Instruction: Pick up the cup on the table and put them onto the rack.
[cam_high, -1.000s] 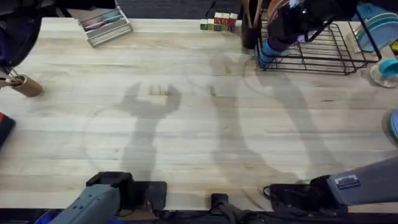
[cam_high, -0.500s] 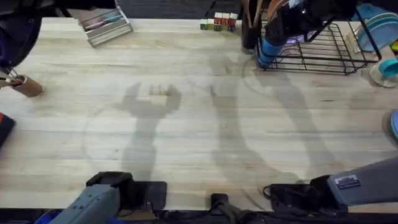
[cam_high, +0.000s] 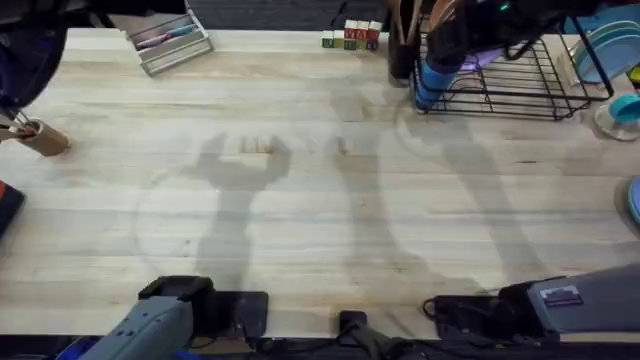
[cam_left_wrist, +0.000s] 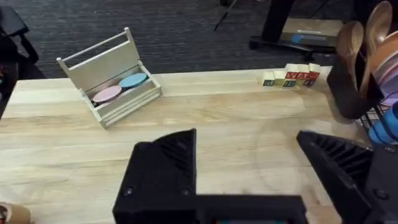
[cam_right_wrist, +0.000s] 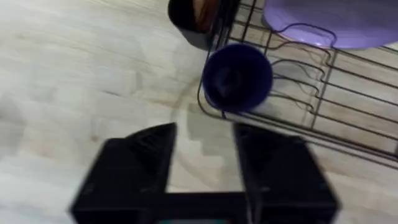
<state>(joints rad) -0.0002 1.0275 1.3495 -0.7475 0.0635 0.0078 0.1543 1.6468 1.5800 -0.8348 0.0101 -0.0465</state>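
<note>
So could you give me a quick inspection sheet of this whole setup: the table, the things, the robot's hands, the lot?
Surface: wooden table, bare in the middle.
Job's things: blue cup sits at the corner of the black wire rack, apart from the hand.
Clutter: slatted tray, lettered blocks, utensil holder, purple plate.
Hands: right hand open, near the cup; left hand open, holding nothing.
Cables: black ones along the near table edge.
Surroundings: dark carpet beyond the table.

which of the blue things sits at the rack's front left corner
The cup, a bright-blue tumbler, stands at the corner of the rack beside the dark utensil holder; the other blue pieces, light-blue plates, sit off its right end.
</note>
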